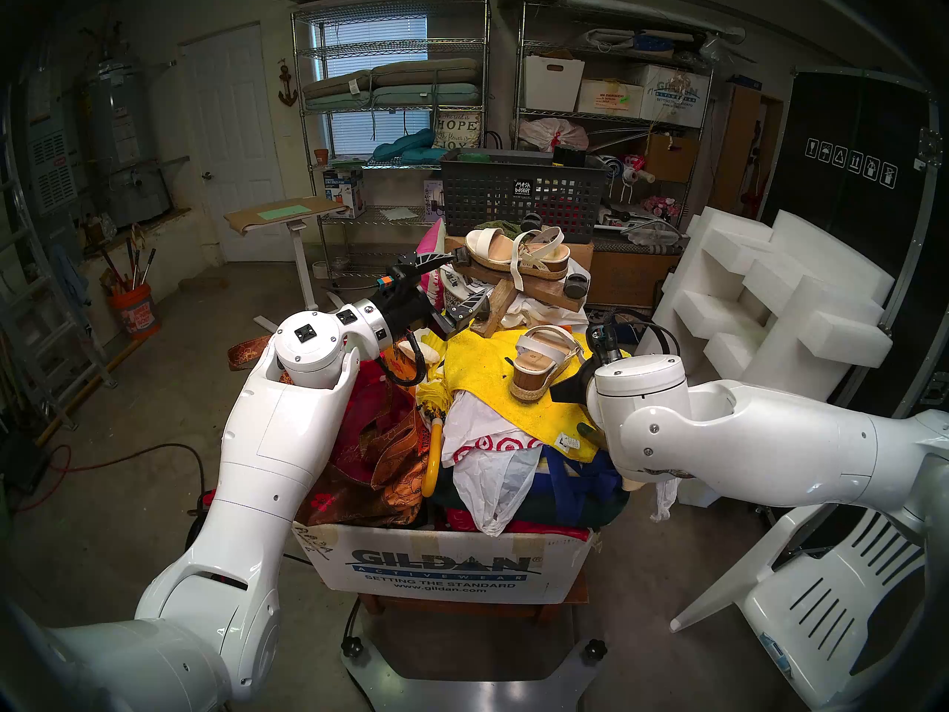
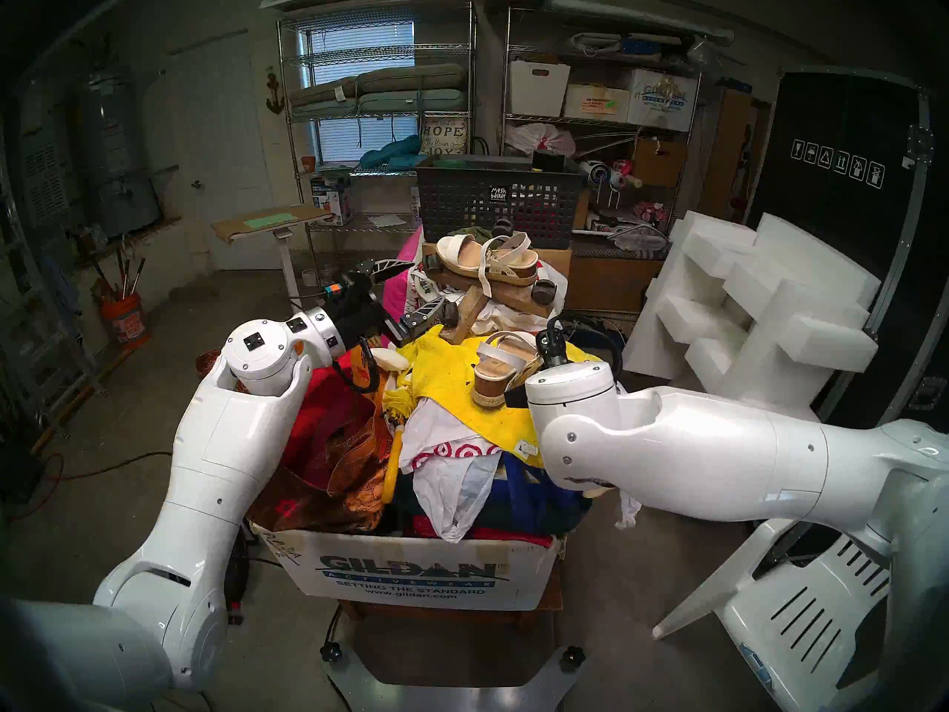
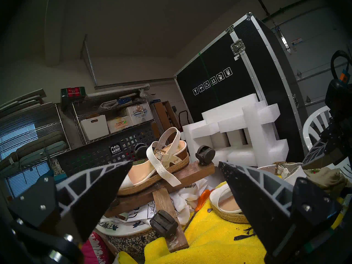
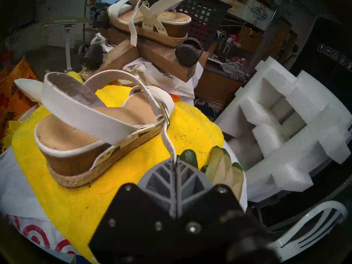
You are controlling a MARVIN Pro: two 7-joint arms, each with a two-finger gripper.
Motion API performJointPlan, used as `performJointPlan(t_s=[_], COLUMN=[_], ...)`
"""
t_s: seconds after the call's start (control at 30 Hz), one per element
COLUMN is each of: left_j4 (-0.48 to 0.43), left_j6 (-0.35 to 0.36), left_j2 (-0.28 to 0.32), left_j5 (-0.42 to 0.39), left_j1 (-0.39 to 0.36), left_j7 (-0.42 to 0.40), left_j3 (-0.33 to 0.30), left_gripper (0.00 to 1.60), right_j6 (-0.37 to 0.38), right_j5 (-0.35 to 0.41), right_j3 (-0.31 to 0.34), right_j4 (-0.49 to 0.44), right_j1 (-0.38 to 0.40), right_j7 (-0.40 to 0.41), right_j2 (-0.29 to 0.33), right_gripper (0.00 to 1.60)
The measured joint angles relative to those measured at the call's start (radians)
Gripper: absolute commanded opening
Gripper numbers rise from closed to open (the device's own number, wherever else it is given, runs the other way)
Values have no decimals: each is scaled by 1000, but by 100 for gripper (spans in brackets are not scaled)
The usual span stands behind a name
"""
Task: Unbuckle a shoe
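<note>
Right gripper [image 4: 173,159] pinches the sandal [image 4: 99,128] strap's free end on a yellow towel [image 4: 122,174]; left gripper [image 3: 174,169] gapes empty before the twin [image 3: 152,170] on a wooden dolly [image 3: 198,167].

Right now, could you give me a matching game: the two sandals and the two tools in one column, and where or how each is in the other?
Things:
1. near sandal
2. far sandal
3. left tool
4. right tool

Place or state:
A. open, holding nothing
B. on the wooden board with wheels
C. shut on the near sandal's strap end
D. on the yellow towel

Pairs: 1-D, 2-B, 3-A, 4-C
</note>
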Motion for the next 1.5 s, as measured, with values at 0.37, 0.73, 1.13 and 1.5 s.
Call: performJointPlan(t_s=[0.37, 0.73, 1.13, 1.5], left_j4=[0, 0, 0, -13], left_j6=[0, 0, 0, 38], left_j2=[0, 0, 0, -6], left_j5=[0, 0, 0, -17], left_j1=[0, 0, 0, -7], left_j7=[0, 0, 0, -17], left_j3=[0, 0, 0, -12], left_gripper=[160, 160, 149, 160], right_j6=[-8, -7, -7, -9], right_j5=[-73, -110, -116, -122], right_j3=[-14, -15, -16, -18], right_j4=[55, 81, 56, 35], right_j1=[9, 16, 15, 13], right_j7=[99, 146, 139, 136], right_j2=[-43, -76, -74, -51], right_gripper=[0, 0, 0, 0])
